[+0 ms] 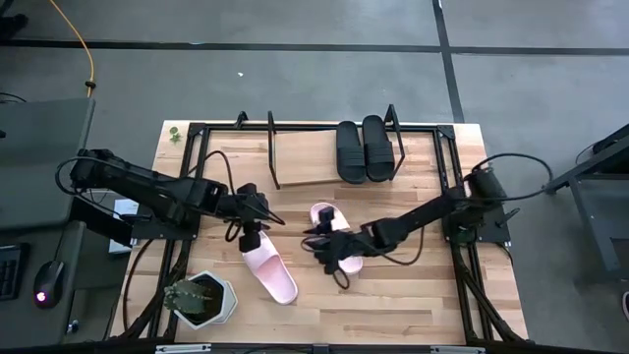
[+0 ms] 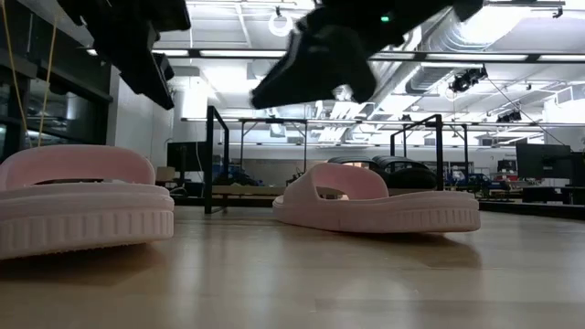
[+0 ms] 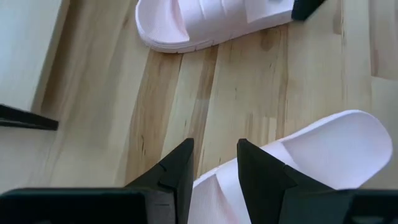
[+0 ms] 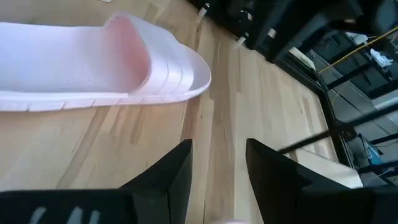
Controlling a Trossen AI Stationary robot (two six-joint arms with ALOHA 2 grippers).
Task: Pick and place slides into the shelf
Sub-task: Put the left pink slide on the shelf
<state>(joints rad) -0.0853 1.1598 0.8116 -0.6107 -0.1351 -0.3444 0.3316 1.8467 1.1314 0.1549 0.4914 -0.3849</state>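
Slides first: two black slides sit side by side on the shelf, toward its right end, touching each other; the rest of its wooden board is bare; two pale pink ones lie on the table in front of the shelf, off it. One pink slide lies in front of the shelf's left half, angled, with a potted plant just beside it on the side away from the shelf; the second pink slide lies in front of the shelf's middle, near the black pair but apart from it.

My left gripper hangs between the shelf and the first pink slide, over the end of that slide nearest the shelf; in my left wrist view my fingers stand slightly parted with bare wood showing between them, and the pink slide lies just under the tips; I grip nothing.

My right gripper is over the second pink slide, in front of the shelf's middle; in my right wrist view the fingers are spread apart with only table wood between them; the first pink slide lies beyond them, well clear; nothing is held.

From table height both pink slides rest flat on the wood, my dark grippers above them, and the shelf's black frame stands behind.
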